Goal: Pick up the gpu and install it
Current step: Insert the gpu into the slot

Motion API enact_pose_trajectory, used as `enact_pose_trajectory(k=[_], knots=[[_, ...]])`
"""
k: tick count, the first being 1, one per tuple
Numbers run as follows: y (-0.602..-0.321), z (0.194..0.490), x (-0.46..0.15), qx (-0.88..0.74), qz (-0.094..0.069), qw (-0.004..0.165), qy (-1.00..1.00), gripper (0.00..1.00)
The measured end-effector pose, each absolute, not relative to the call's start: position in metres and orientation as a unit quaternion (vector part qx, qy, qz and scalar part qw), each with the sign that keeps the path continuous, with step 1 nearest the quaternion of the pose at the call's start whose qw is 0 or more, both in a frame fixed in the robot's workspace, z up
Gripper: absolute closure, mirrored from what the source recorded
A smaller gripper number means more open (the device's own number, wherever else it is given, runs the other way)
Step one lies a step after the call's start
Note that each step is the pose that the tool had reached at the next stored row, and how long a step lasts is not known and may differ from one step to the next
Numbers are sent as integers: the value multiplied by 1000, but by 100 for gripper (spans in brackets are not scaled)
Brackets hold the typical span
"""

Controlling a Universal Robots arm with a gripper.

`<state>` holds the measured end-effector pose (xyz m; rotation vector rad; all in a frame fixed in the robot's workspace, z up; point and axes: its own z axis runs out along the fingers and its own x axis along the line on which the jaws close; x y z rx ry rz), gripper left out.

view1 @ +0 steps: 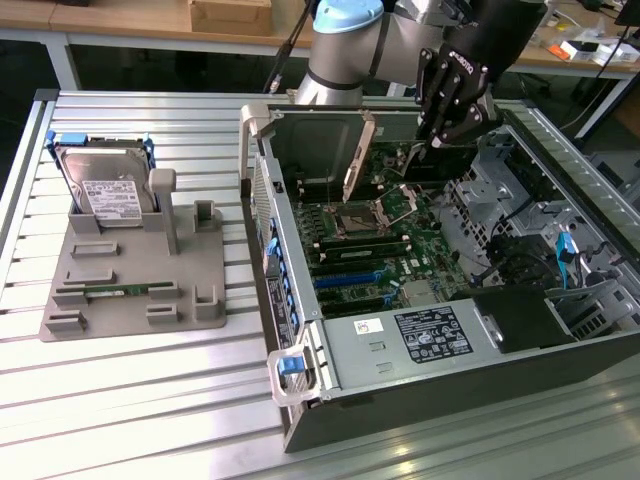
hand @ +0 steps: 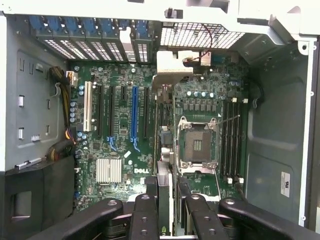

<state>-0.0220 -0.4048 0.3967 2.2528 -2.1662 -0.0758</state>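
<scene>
The gpu is a thin black card with a silver-beige bracket at one end. It hangs tilted above the open computer case, over the motherboard. My gripper is shut on its top edge at the end far from the bracket. In the wrist view the gpu appears edge-on between my fingers, its bracket toward the case's rear wall. The gripper holds the card beside the CPU socket, apart from the blue expansion slot and the black slots.
A grey fixture at the exterior view's left carries a silver hard drive with blue rails and a slim green memory stick. The case's side walls, drive cage and cables surround the motherboard.
</scene>
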Motion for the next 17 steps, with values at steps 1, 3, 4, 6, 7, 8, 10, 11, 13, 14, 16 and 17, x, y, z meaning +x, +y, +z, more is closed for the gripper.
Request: enact_pose_trajectory(k=[1,3,4,6,7,8,10,11,13,14,16,17], knots=[[-405,396,-23,721,-24,8,-693,73],[-406,394,-24,721,-24,8,-693,73],[-406,393,-24,721,-24,8,-693,73],[-407,391,-24,721,-24,8,-693,73],[-407,390,-25,721,-24,8,-693,73],[-407,389,-25,721,-24,8,-693,73],[-407,387,-26,721,-24,8,-693,73],[-408,386,-26,721,-24,8,-693,73],[-408,385,-27,721,-24,8,-693,73],[-408,384,-27,721,-24,8,-693,73],[-409,382,-29,721,-24,8,-693,73],[-409,381,-29,721,-24,8,-693,73]])
